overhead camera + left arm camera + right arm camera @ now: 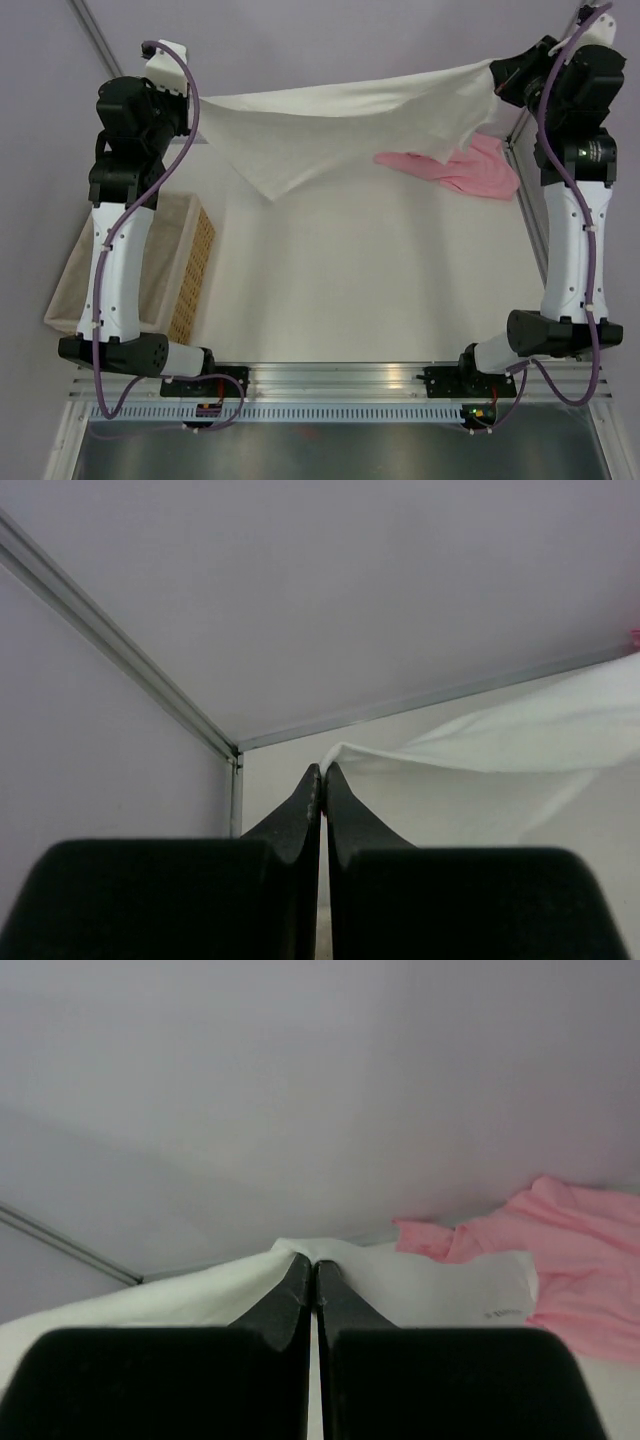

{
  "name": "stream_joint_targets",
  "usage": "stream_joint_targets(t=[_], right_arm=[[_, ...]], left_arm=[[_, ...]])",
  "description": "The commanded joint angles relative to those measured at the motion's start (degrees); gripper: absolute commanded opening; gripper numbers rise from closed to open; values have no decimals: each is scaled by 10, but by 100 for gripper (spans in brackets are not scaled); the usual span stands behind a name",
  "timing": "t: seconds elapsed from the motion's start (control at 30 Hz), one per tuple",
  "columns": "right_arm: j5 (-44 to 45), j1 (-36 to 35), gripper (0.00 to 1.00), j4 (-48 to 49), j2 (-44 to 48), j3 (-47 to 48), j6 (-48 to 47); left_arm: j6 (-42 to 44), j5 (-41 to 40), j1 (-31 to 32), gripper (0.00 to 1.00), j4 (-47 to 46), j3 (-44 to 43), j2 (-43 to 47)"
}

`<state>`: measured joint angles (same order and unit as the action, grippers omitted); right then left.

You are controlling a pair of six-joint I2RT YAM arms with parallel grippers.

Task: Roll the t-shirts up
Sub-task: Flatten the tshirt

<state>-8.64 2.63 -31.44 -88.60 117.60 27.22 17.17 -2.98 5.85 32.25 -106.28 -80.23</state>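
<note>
My left gripper (322, 775), right gripper (307, 1263) clamp white t-shirt (330, 135) stretched between them, sagging toward 6 o'clock; pink t-shirt (470, 170) crumpled at 2 o'clock, seemingly partly underneath.

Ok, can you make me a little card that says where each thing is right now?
left end effector: shut on one end of the white t-shirt
right end effector: shut on its other end
white t-shirt: in the air, stretched between both end effectors
pink t-shirt: crumpled on the table, far right
wicker basket: left of the table
rolled: neither t-shirt yet
</note>
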Motion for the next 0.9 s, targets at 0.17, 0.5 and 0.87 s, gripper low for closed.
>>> stream_joint_targets(t=[0.17,0.5,0.87], right_arm=[[-26,33,0,82,149,-230,9],[-36,37,0,150,325,-695,33],[11,38,0,214,238,-832,15]], left_arm=[[-4,59,-2,2,-61,94,39],[73,141,-2,2,-122,467,122],[108,170,-2,2,-174,665,100]])
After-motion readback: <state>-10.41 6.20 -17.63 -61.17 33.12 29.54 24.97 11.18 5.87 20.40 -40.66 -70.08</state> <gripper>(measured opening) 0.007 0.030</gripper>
